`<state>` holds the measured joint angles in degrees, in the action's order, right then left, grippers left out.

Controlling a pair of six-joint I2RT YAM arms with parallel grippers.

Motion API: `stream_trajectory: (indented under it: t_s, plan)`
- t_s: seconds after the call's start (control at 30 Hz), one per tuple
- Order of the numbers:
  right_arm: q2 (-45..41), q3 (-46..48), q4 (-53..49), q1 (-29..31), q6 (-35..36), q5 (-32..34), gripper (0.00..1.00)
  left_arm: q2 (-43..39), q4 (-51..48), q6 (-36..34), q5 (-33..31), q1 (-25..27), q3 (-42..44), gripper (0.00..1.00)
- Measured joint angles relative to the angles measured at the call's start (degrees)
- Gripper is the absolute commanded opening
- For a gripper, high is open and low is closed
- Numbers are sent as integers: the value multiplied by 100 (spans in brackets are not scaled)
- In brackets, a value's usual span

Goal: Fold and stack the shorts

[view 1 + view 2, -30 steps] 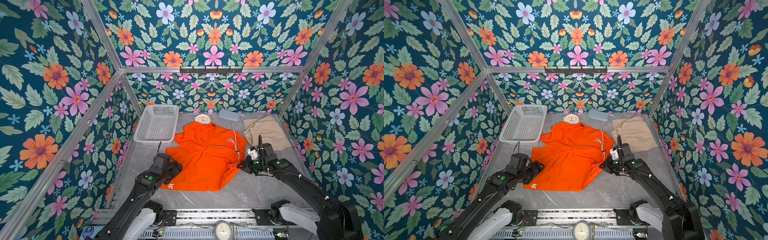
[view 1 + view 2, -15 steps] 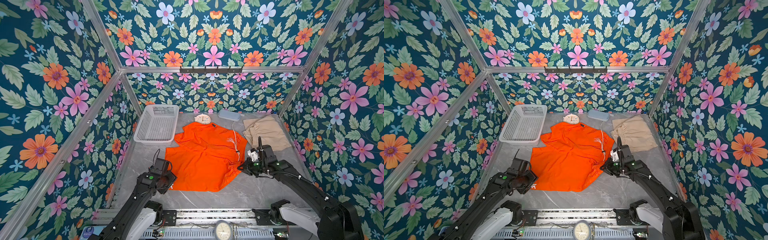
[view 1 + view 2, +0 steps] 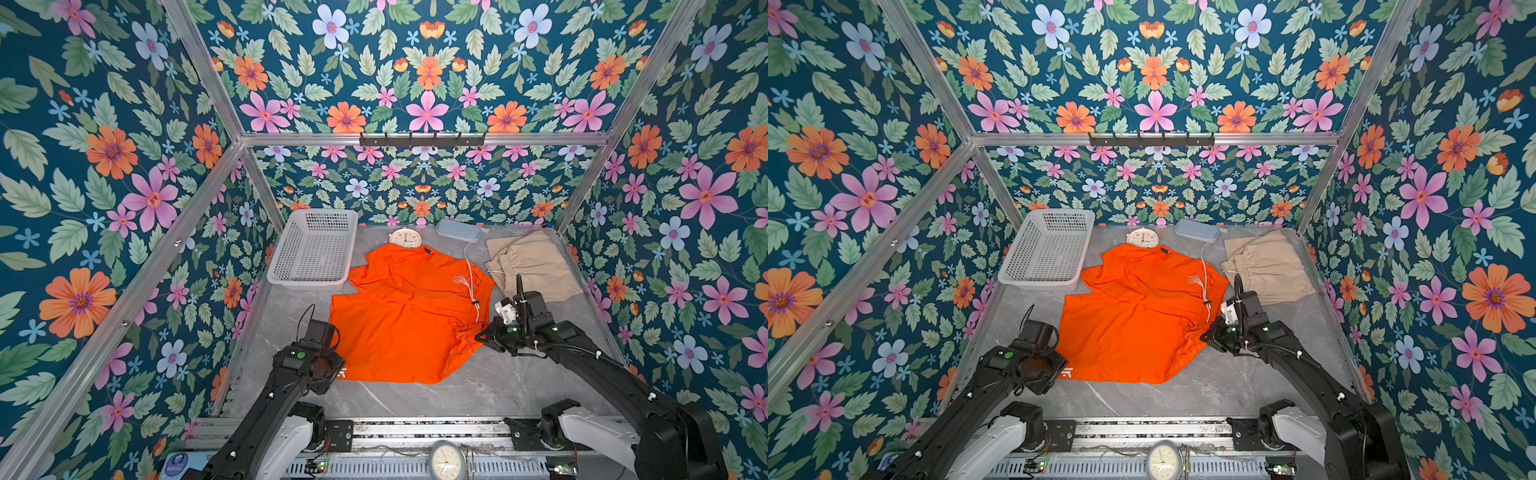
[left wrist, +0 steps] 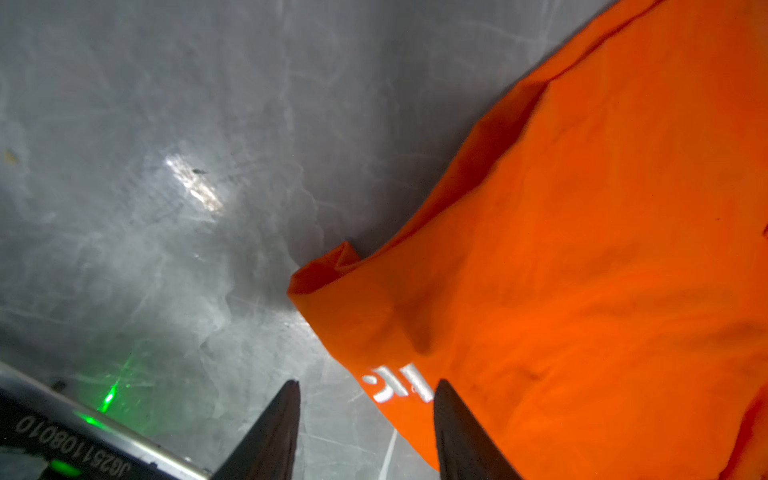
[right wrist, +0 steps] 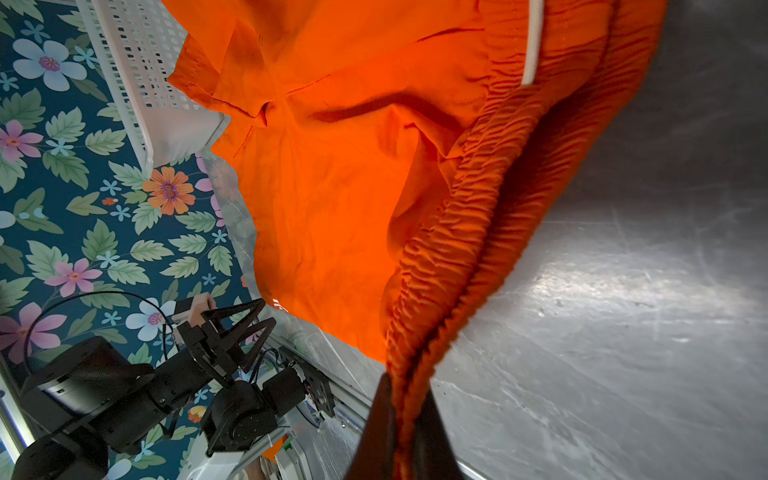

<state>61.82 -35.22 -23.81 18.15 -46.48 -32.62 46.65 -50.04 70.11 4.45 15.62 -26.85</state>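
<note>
At frame centre on the table, your right fingers clench the waistband of the orange shorts; seat the parted left fingers deep over the logo corner before lifting.

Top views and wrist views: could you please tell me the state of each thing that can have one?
orange shorts, unfolded, spread out, rumpled.
beige shorts, lying apart, not stacked.
basket, upright, empty.
left gripper, open at the orange shorts' hem corner.
right gripper, shut on the orange shorts' waistband.
white clock, lying face up.
</note>
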Motion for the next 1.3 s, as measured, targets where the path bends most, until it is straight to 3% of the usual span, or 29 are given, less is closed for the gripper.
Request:
stream_trajectory:
  t_s: [0.27, 0.57, 0.7, 1.0, 1.17, 1.3]
  plan:
    - [-52, 103, 2, 0, -2, 15, 1, 498, 485, -114, -13, -72, 170, 51]
    - [-245, 129, -46, 0, 0, 87, 1, 782, 935, -260, -223, -162, 363, 12]
    - [-439, 149, -179, 0, 22, 136, 0, 621, 835, -304, -369, -162, 243, 0]
    - [-1246, -122, -1309, 0, 219, 232, 0, -337, -9, -321, -706, -162, -568, 0]
    - [-1578, -942, -2090, 7, 409, 367, 0, -278, -485, -706, -1073, -162, -1838, 0]
    - [-1202, -2011, -2549, 4, 721, 503, 0, 227, -713, -1290, -1416, -162, -3110, 0]
